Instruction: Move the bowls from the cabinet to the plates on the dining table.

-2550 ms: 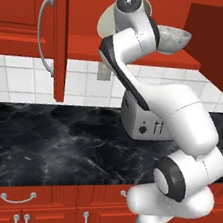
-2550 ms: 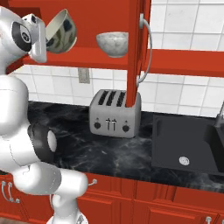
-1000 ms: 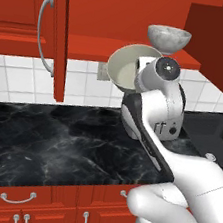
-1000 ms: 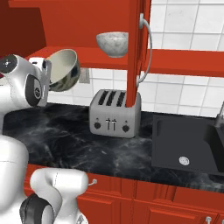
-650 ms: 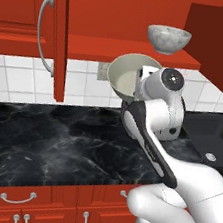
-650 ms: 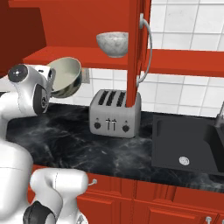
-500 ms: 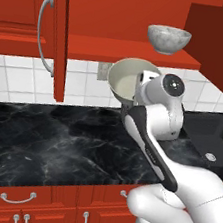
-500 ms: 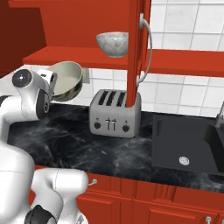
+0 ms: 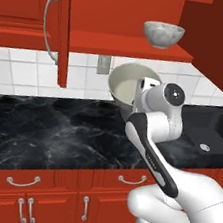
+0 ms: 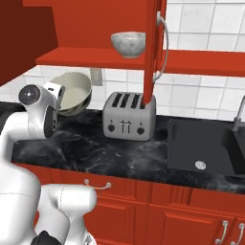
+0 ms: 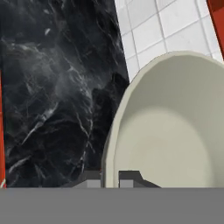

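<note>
- The cream bowl [image 9: 126, 84] is tipped on its side in the air, over the back of the black marble surface [image 9: 39, 133] and just below the cabinet shelf [image 9: 123, 47].
- Jaws of the gripper [image 11: 110, 178] are clamped on its rim.
- The speckled bowl [image 10: 128, 44] sits on the shelf, toaster [image 10: 128, 116] below it.
- Looks like the carry step; next it needs hauling to a plate, kept level.

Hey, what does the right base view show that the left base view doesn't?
Right base view: a silver four-slot toaster on the counter beside the red cabinet door.

Left base view: the other red door with its long curved silver handle.

Both: the patterned cream-beige bowl carried tilted at the arm's end, the mottled white-grey bowl on the red cabinet shelf, and the black marble counter.
</note>
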{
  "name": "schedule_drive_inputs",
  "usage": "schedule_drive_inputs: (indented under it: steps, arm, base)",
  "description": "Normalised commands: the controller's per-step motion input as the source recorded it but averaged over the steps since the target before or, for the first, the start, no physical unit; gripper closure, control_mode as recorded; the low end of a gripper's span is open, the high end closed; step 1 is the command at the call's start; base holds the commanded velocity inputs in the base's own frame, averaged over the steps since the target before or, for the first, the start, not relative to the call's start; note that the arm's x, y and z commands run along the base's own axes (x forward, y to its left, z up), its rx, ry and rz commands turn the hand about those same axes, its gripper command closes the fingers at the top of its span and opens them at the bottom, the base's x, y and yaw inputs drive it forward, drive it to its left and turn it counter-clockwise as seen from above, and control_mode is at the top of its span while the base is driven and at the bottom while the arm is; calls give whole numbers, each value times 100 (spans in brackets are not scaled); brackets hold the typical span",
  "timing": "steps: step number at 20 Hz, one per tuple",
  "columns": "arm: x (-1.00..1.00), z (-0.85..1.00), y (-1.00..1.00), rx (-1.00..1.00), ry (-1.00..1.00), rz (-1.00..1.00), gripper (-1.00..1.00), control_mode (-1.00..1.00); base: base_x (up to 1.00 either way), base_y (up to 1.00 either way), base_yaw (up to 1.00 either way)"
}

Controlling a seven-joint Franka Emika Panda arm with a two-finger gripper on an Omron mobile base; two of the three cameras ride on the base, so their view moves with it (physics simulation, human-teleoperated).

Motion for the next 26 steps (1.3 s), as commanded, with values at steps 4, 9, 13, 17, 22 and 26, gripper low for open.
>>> schedule_drive_inputs:
  steps: [4,9,13,17,22,26]
  arm:
    - [0,0,0,0,0,0,100,100]
    - [0,0,0,0,0,0,100,100]
    - [0,0,0,0,0,0,100,100]
    - [0,0,0,0,0,0,100,100]
    - [0,0,0,0,0,0,100,100]
    - [0,0,0,0,0,0,100,100]
  base:
    - [-78,34,0]
    - [-61,31,-2]
    - [-44,7,-27]
    - [-29,0,-50]
    - [-22,0,-65]
    - [-9,0,-70]
